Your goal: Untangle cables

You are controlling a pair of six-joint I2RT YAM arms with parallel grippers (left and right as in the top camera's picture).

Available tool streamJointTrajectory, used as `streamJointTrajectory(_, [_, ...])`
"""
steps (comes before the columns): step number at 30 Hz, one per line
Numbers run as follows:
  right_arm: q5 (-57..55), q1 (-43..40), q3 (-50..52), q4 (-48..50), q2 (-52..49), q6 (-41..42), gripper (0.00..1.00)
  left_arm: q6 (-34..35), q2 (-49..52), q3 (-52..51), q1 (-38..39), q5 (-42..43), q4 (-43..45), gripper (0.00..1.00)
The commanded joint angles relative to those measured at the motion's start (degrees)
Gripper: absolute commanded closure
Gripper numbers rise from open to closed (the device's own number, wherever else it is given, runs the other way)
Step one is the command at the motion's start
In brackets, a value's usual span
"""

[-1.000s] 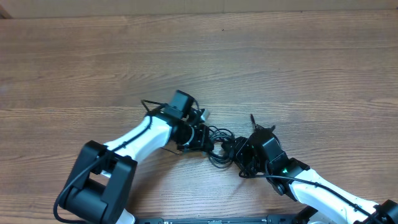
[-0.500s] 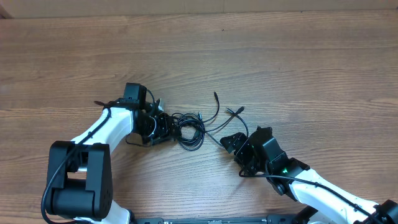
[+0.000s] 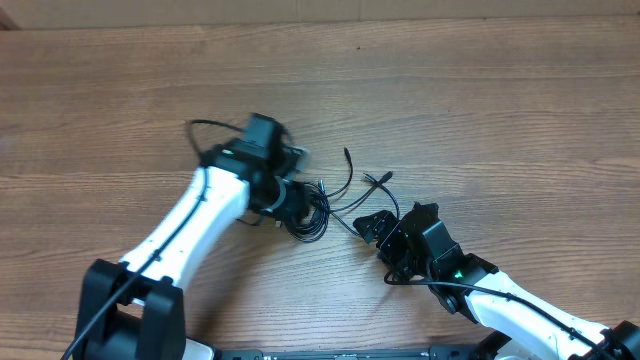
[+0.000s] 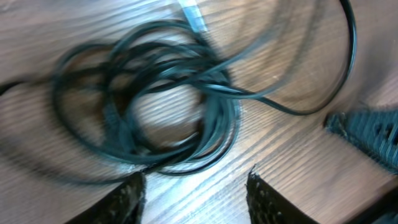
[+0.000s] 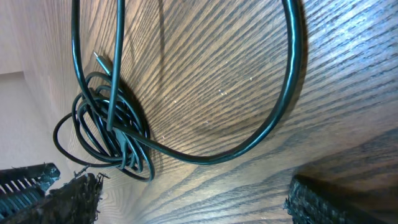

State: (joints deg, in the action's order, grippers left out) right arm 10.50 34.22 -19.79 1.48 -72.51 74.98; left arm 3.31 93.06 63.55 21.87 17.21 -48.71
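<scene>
The cables [image 3: 312, 212] lie on the wooden table as a small black coil, with three loose ends [image 3: 348, 158] trailing up and to the right. In the left wrist view the coil [image 4: 155, 106] sits just ahead of my left gripper [image 4: 196, 200], which is open with only bare wood between its fingertips. My left gripper [image 3: 292, 203] hovers at the coil's left side. My right gripper [image 3: 374, 228] stands open to the right of the coil, holding nothing. In the right wrist view a single cable loop [image 5: 289, 99] curves ahead of the wide-open right gripper [image 5: 199, 202], and the coil [image 5: 112, 140] lies at the left.
The left arm [image 3: 190, 225] slants up from the bottom left, the right arm [image 3: 500, 300] from the bottom right. A thicker black arm cable [image 3: 205, 128] loops behind the left wrist. The table's far edge [image 3: 320, 22] runs along the top.
The left gripper pulled the coil leftward away from the right gripper, then let go and opened; its arm has swung back right over the coil. The right gripper opened wider.
</scene>
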Motion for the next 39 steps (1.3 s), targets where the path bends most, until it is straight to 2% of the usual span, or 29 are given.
streamJointTrajectory(1, [-0.6,0.2,0.3,0.1,-0.2,-0.1,0.05,-6.9,0.3,0.8,5.8,-8.5,2.2,0.45])
streamJointTrajectory(7, [-0.6,0.2,0.3,0.1,-0.2,-0.1,0.05,-7.0,3.2,0.8,9.0,-10.6,4.6,0.59])
streamJointTrajectory(12, [-0.6,0.2,0.3,0.1,-0.2,-0.1,0.04,-7.0,7.3,0.6,8.9,-12.3,4.9,0.58])
streamJointTrajectory(16, [-0.6,0.2,0.3,0.1,-0.2,-0.1,0.04,-7.0,10.0,0.6,8.9,-12.3,5.4,0.72])
streamJointTrajectory(21, [-0.6,0.2,0.3,0.1,-0.2,-0.1,0.04,-7.0,13.2,0.5,8.9,-10.3,5.5,0.83])
streamJointTrajectory(23, [-0.6,0.2,0.3,0.1,-0.2,-0.1,0.04,-7.0,13.7,0.5,8.9,-10.1,5.5,0.96])
streamJointTrajectory(28, [-0.5,0.2,0.3,0.1,-0.2,-0.1,0.04,-7.0,13.7,0.6,8.9,-10.1,4.4,0.96])
streamJointTrajectory(34, [0.3,0.2,0.3,0.3,-0.2,-0.1,0.05,-7.0,10.1,1.2,8.9,-9.3,-2.0,0.96])
streamJointTrajectory(39, [6.8,0.2,0.3,5.9,-0.2,-8.8,0.1,-7.2,4.7,1.2,8.9,-3.4,-2.3,0.96])
